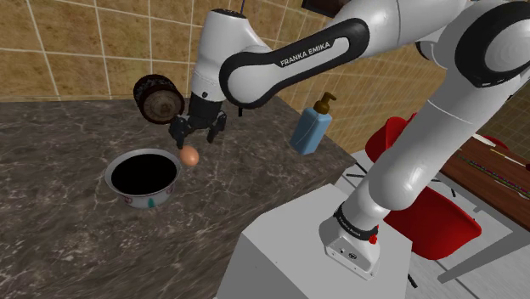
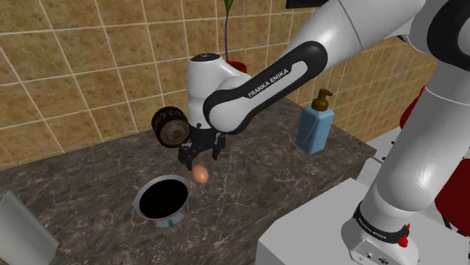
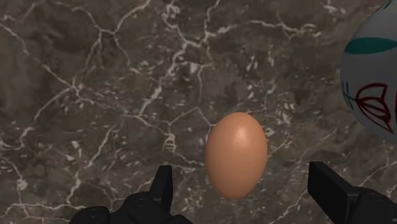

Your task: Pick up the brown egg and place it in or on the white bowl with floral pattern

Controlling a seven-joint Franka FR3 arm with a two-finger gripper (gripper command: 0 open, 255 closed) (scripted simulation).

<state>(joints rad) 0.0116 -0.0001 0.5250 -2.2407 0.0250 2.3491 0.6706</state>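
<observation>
Ideally the tool (image 1: 198, 134), wide open and empty above the brown egg (image 1: 189, 155), should drop straight and pinch gently, with the bowl (image 1: 144, 200) at the egg's eight o'clock in the shoulder view.

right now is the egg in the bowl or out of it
Out. The brown egg lies on the counter beside the bowl, untouched between the fingers of the open gripper.
</observation>
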